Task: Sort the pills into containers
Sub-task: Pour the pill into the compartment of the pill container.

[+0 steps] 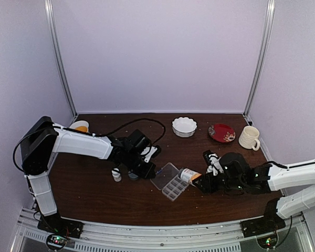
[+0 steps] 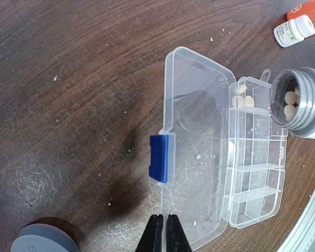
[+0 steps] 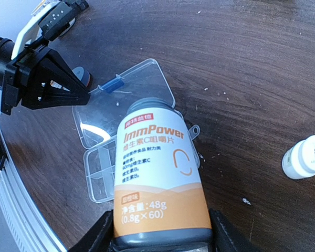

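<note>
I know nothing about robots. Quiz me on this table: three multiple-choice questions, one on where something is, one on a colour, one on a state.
1. Where is the orange bottle's open mouth?
A. At the organizer box's edge
B. Over a white bowl
C. On a red plate

2. What colour is the box's latch?
A. Red
B. Blue
C. Green

3. How is the left claw?
A. Wide open
B. Gripping the latch
C. Shut, holding nothing

Answers: 1 A, the mouth lies right beside the compartments. 2 B, the latch shows plain blue. 3 C, its fingers meet with nothing between them.
</note>
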